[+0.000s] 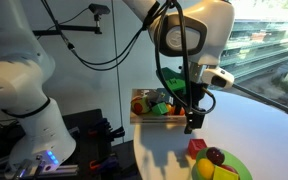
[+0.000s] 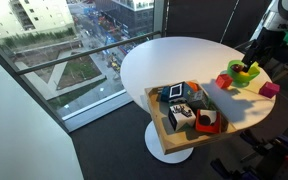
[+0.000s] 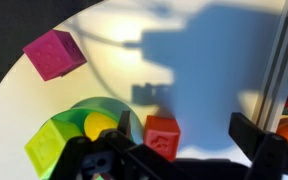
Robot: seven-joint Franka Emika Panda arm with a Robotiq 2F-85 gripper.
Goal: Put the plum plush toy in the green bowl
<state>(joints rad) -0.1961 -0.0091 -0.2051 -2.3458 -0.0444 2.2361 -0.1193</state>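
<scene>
The green bowl (image 1: 229,168) stands at the near edge of the white table; it also shows in the other exterior view (image 2: 248,73) and the wrist view (image 3: 84,112). The plum plush toy (image 1: 216,155) lies inside the bowl beside a yellow toy (image 3: 99,125). I cannot make the plum out in the wrist view. My gripper (image 1: 194,122) hangs open and empty above the table, just beside the bowl. In the wrist view its fingers (image 3: 184,135) are spread wide, with a red block (image 3: 164,135) on the table below and between them.
A wooden tray (image 2: 166,122) of colourful toys stands on the table away from the bowl (image 1: 136,108). A magenta cube (image 3: 54,52) and a red cube (image 3: 49,145) lie near the bowl. The table edge runs close by the bowl.
</scene>
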